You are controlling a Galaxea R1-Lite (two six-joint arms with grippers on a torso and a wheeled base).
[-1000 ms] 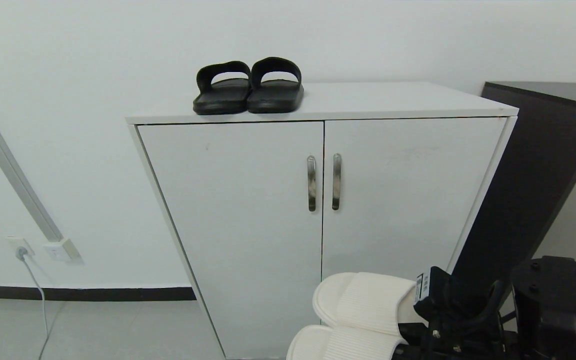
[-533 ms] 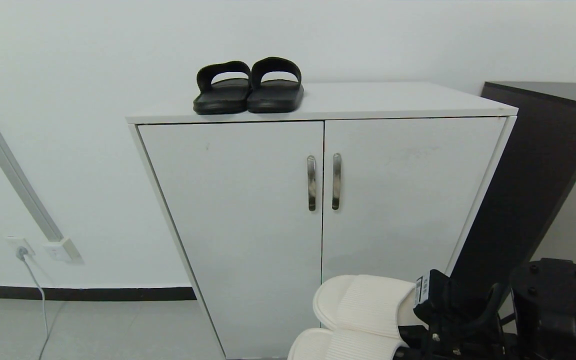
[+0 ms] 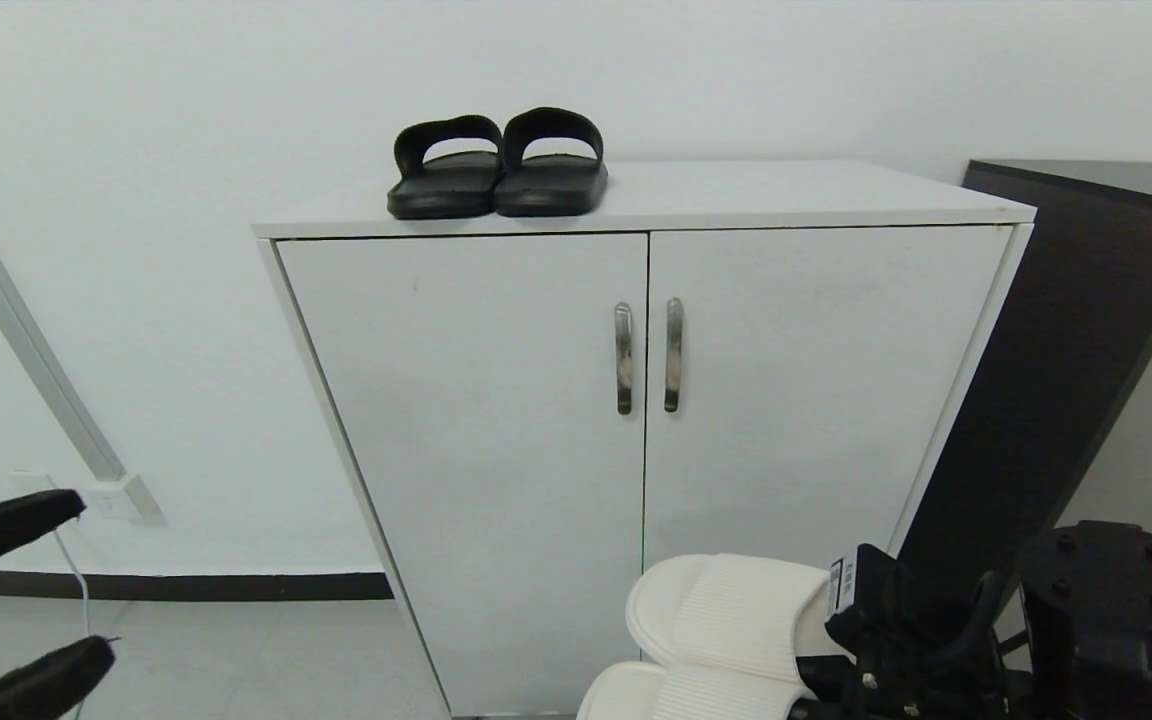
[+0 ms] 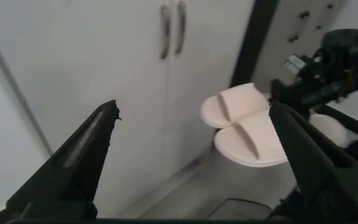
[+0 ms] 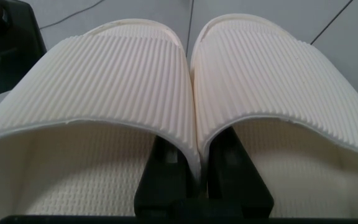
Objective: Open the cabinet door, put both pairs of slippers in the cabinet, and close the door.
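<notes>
Head view, cabinet: the white cabinet (image 3: 496, 420) stands against the wall with both doors closed. Its two metal handles (image 3: 623, 357) hang side by side at the middle seam.
Head view, black slippers: the black slippers (image 3: 498, 170) sit side by side, touching, on the cabinet top toward its left end.
Head view, white slippers: the white slippers (image 3: 726, 620) are low in front of the right door, pressed together and carried by the right gripper (image 3: 871, 625).
Head view, left gripper: the left gripper (image 3: 96, 575) is low at the left, before the wall, well apart from the cabinet.
Head view, surroundings: a dark cabinet (image 3: 1066, 330) stands just right of the white one, and a wall socket (image 3: 121, 498) sits low on the wall.
Left wrist view: the left gripper (image 4: 194, 107) has its jaws released, spread wide and holding nothing. Beyond them are the closed doors and the white slippers (image 4: 247, 124).
Right wrist view: the right gripper (image 5: 201, 168) has its jaws clenched on the white slippers (image 5: 104, 81). One of its fingers (image 5: 166, 180) sits inside each slipper, pinching the two inner strap edges together.
</notes>
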